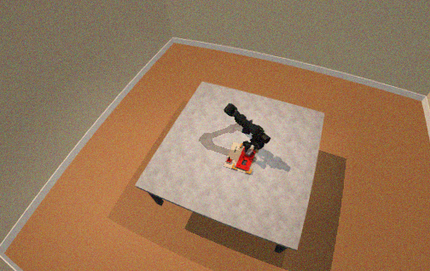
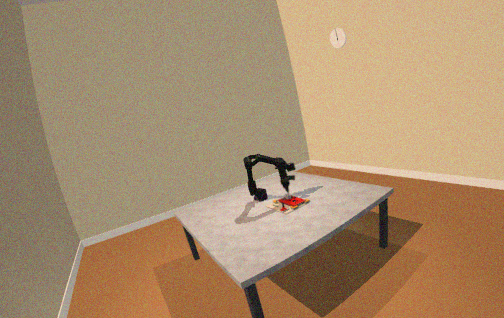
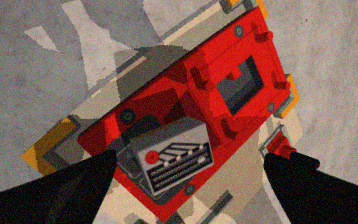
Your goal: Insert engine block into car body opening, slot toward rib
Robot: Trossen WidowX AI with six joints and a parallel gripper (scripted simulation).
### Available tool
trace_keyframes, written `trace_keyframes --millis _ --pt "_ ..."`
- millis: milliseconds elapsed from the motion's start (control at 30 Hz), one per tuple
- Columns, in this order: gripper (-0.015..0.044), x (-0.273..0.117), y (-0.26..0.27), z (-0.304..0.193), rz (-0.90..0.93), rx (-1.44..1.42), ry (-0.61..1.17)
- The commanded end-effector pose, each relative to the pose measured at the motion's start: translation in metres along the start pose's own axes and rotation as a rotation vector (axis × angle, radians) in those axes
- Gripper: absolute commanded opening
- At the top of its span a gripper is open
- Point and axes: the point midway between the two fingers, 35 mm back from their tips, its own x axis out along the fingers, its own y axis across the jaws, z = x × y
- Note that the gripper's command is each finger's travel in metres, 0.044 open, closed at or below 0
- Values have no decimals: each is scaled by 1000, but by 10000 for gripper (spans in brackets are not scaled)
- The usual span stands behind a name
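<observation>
The red car body [image 3: 175, 87] [image 1: 241, 167] lies slanted in the wrist view. Its dark rectangular opening [image 3: 245, 90] is toward the upper right, with a small red rib at one edge. The grey engine block [image 3: 181, 156], with a printed black-and-white face and a red dot, rests tilted on the body's lower left part, outside that opening. My gripper [image 3: 191, 159] [image 2: 287, 194] is open and low over the body, its black fingers on either side of the block. No grip shows. Whether a fingertip touches anything cannot be told. The slot side cannot be made out.
A beige base board [image 3: 240, 172] lies under the car body, with yellow corner brackets [image 3: 50, 146]. A red switch with a black handle [image 3: 306, 162] stands close to the right finger. Red pegs stand around the opening. All this is on the grey table [image 1: 188, 179] [image 2: 230, 245].
</observation>
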Motion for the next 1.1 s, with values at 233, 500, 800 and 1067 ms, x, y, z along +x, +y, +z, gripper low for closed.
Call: trace_keyframes --millis 233,500,800,1067 --pt "440 -1 -4 1 90 -366 11" --pt "440 -2 -6 1 156 -633 -3" --pt "440 -4 -10 1 229 -931 -43" --pt "440 -6 -13 1 288 -1193 -100"
